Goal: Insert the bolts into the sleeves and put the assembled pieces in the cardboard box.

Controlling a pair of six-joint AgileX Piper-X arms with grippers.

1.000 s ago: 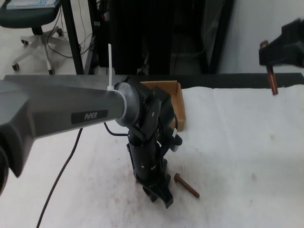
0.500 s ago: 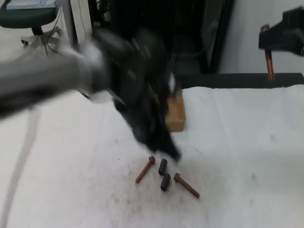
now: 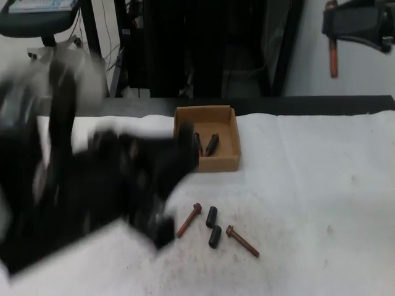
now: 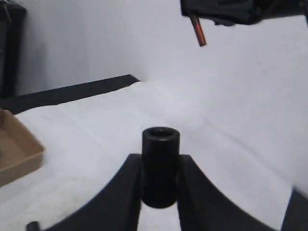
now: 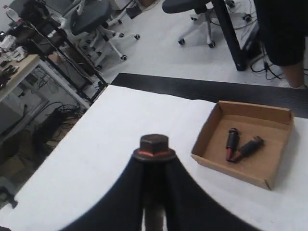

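Sleeve (image 4: 160, 144) lifted, left claw (image 4: 160, 163) apparently swung aside

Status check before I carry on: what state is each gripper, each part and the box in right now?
Left gripper: shut on a sleeve, no bolt in it.
Right gripper: shut on a bolt, held above the bench.
Cardboard box: open, two assembled pieces inside.
Loose bolts: two, lying on the bench, not inserted.
Loose sleeves: two, lying between those bolts.
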